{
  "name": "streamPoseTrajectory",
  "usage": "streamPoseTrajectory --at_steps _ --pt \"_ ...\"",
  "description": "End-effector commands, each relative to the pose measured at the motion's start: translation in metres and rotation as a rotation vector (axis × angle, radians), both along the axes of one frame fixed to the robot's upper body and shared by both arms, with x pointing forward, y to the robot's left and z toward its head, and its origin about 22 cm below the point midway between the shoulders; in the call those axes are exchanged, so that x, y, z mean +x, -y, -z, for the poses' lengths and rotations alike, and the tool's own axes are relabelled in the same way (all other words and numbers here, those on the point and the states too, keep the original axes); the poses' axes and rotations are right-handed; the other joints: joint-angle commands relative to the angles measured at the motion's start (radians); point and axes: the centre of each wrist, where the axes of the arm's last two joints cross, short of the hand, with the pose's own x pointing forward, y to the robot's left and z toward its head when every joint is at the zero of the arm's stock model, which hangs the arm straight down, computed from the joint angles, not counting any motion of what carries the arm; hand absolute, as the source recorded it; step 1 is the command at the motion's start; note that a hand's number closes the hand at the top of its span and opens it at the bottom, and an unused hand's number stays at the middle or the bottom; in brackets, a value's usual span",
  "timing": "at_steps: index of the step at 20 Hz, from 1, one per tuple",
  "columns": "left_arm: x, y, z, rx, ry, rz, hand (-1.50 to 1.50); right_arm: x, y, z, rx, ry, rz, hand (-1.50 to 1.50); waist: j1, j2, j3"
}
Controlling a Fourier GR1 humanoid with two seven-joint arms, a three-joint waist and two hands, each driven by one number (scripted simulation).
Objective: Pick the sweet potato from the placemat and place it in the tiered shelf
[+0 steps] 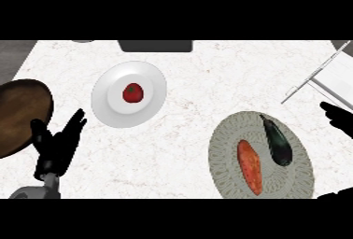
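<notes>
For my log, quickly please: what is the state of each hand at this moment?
Left hand: open, fingers up, holding nothing, at the view's left.
Right hand: only a dark part shows at the right edge; its state cannot be told.

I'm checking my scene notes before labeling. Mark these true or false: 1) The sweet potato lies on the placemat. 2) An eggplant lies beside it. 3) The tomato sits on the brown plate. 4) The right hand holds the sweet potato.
1) True: the sweet potato lies on the placemat.
2) True: the eggplant lies to its right.
3) False: the tomato sits on the white plate; the brown plate holds nothing visible.
4) False: the right hand is apart from it.
</notes>
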Motion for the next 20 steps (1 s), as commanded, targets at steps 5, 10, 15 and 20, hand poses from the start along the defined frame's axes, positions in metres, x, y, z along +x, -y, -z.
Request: streamPoseTrajectory --at_steps 5,10,15,20 --pt "0.008 0.003 0.011 -0.018 -0.045 0.006 0.00 0.004 -0.066 0.007 -0.144 -0.094 0.066 -1.50 -0.001 0.006 -0.005" --pt "0.000 -0.008 -0.001 -0.020 -0.043 0.022 0.00 0.035 -0.070 0.022 -0.223 -0.179 0.028 -1.50 0.003 0.005 -0.004" --pt "0.001 -0.006 0.005 -0.013 -0.051 0.015 0.00 0.012 -0.094 0.025 -0.267 -0.213 0.017 -1.50 -0.010 0.003 -0.004" --pt "0.001 0.019 0.020 -0.021 -0.046 0.010 0.00 0.016 -0.089 0.040 -0.318 -0.192 0.074 -1.50 -0.015 0.004 -0.003"
